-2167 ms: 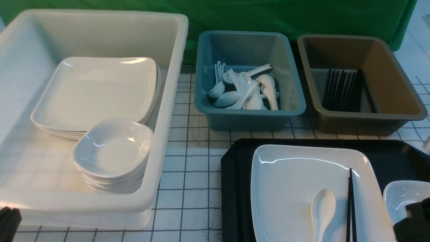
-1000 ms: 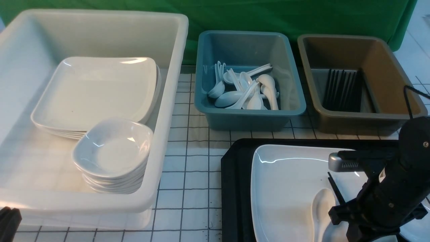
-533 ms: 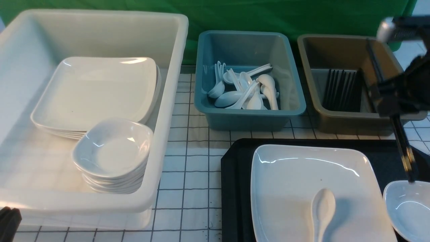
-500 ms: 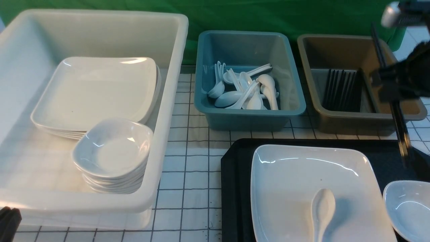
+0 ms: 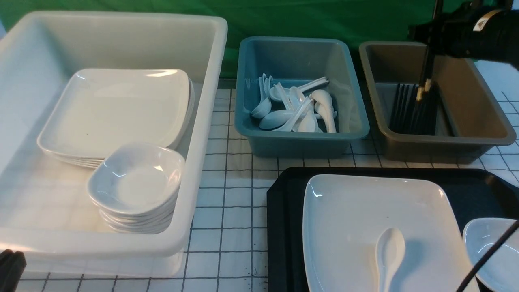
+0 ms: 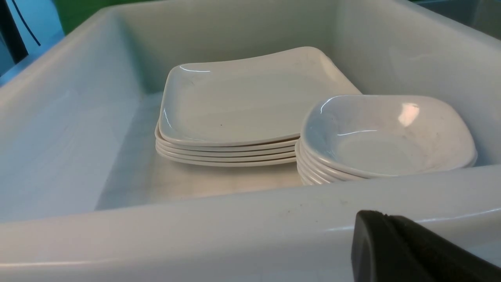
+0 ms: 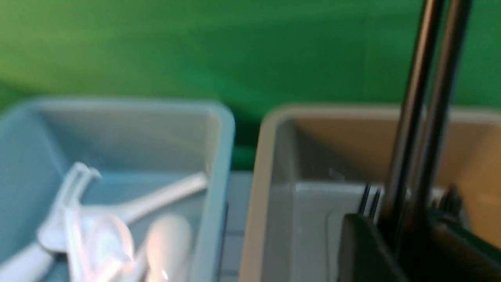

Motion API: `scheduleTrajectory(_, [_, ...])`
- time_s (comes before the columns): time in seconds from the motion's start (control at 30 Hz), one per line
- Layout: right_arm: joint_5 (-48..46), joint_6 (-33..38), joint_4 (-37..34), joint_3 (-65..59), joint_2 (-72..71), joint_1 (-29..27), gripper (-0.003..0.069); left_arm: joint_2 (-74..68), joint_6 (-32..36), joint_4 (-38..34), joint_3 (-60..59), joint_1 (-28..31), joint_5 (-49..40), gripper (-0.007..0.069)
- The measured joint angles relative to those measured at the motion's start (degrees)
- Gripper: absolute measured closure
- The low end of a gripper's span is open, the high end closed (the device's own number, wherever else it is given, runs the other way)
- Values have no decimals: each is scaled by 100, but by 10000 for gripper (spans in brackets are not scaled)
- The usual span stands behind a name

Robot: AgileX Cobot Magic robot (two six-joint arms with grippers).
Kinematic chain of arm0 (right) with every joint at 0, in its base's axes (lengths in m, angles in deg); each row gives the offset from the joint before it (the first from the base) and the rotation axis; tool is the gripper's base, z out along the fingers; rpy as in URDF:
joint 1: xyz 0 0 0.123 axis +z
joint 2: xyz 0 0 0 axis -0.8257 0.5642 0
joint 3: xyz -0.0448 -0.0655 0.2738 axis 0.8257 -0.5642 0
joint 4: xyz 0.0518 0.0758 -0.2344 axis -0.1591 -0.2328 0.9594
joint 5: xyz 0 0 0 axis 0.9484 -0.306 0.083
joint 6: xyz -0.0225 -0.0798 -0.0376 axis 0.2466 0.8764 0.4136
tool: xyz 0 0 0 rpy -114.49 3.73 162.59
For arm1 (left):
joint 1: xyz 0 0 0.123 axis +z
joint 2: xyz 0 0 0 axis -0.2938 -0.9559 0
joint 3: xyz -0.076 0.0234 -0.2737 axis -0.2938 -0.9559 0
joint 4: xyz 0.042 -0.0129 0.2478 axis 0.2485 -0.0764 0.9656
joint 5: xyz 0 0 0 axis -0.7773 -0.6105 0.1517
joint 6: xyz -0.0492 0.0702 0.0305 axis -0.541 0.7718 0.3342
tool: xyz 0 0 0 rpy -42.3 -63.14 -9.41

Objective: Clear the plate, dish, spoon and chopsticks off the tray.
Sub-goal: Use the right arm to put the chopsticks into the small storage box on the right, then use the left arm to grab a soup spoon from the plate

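Black thin straight chopsticks between right gripper fingers, above brown rectangular tub, inside its rim. Left gripper narrow, near white tub wall.

The big white plate lies flat on the black tray, lower right. The white spoon sits on it. The small white dish is beside it. The thin black chopsticks are up high, upper right.
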State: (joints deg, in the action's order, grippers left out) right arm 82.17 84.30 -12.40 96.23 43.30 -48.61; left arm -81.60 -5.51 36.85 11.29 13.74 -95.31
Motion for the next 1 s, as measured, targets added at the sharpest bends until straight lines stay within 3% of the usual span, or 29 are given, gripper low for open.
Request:
scheduleTrajectory(0.1, [-285, -284, -17, 0, 271, 0, 351, 0, 0, 0, 0, 0, 0, 603])
scheduleTrajectory(0.2, [-686, -445, -17, 0, 305, 0, 355, 0, 0, 0, 0, 0, 0, 603])
scheduleTrajectory(0.33, [-1734, -391, -26, 0, -60, 0, 505, 0, 0, 0, 0, 0, 0, 603])
scheduleTrajectory(0.37, [-2216, -324, -19, 2, -335, 0, 579, 0, 0, 0, 0, 0, 0, 603])
scheduleTrajectory(0.4, [-2216, -324, -19, 2, -336, 0, 579, 0, 0, 0, 0, 0, 0, 603])
scheduleTrajectory(0.43, [-2786, -149, -19, 6, -729, 0, 622, 0, 0, 0, 0, 0, 0, 603])
scheduleTrajectory(0.63, [-4946, 384, -19, -372, -2421, 0, 629, 0, 0, 0, 0, 0, 0, 603])
scheduleTrajectory(0.77, [-5157, 416, -19, -1304, -3806, 0, 629, 0, 0, 0, 0, 0, 0, 603])
scheduleTrajectory(1.0, [-4727, 637, -19, -3261, -6411, 0, 629, 0, 0, 0, 0, 0, 0, 603])
